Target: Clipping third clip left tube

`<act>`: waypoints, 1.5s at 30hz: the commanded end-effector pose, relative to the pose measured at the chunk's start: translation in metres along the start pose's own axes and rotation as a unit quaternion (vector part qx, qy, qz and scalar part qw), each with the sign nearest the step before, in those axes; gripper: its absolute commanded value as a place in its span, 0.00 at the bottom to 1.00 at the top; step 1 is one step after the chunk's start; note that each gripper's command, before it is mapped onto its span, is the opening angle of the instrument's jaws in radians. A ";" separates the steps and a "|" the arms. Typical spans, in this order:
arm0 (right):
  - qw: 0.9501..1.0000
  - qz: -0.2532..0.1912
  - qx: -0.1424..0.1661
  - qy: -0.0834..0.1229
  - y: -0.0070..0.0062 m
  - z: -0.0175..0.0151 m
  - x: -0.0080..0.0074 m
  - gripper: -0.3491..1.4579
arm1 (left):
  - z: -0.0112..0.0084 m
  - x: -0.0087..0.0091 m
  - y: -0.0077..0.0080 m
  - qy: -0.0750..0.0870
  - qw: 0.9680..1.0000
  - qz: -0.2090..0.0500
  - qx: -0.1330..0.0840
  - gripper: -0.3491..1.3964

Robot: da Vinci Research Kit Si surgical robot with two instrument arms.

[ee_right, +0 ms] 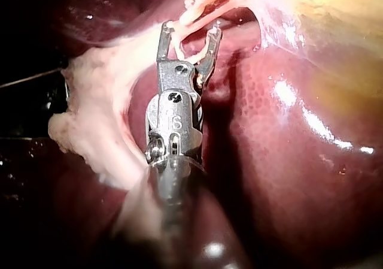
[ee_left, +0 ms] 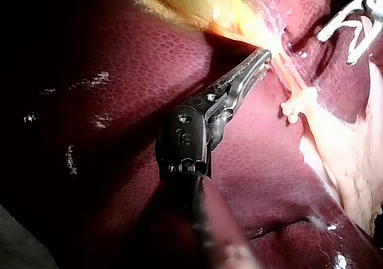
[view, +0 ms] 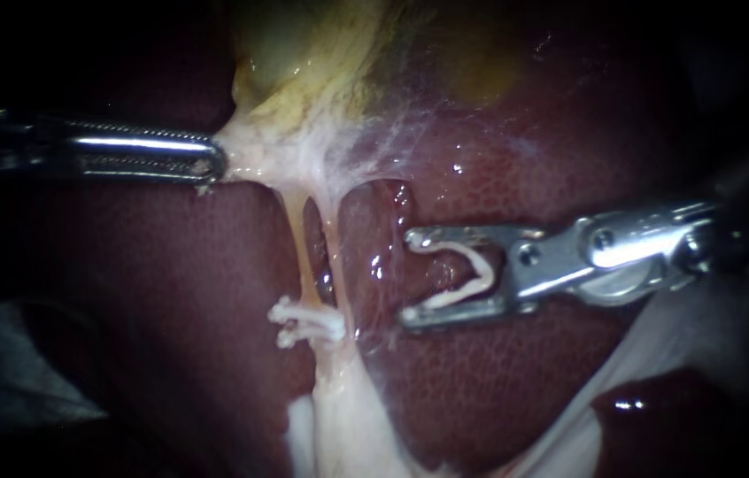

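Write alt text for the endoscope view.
The right instrument holds an open clip just right of two stretched tubes over the liver. The left instrument pulls pale tissue taut; white clips sit lower on the tubes.

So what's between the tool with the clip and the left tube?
In the endoscope view, the right tube and a strip of liver lie between the left tube and the right instrument holding its clip.
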 end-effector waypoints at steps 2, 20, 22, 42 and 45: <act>1.000 0.011 0.004 0.008 0.0002 0.0014 0.0001 0.47 | 0.0000 0.0000 0.0000 0.000 1.000 0.000 0.000 0.00; 0.996 0.073 0.032 0.040 0.0044 0.0080 -0.0034 0.47 | 0.0000 0.0000 0.0001 0.000 1.000 0.000 0.000 0.00; 0.995 0.078 0.037 0.043 0.0048 0.0083 -0.0039 0.47 | 0.0001 0.0000 0.0001 0.000 1.000 0.000 0.000 0.00; 0.974 0.123 0.120 0.144 0.0059 0.0116 -0.0028 0.47 | 0.0004 0.0001 0.0001 0.000 1.000 -0.001 0.001 0.00; 0.974 0.121 0.123 0.145 0.0057 0.0117 -0.0025 0.47 | 0.0004 0.0001 0.0001 0.001 1.000 -0.001 0.001 0.00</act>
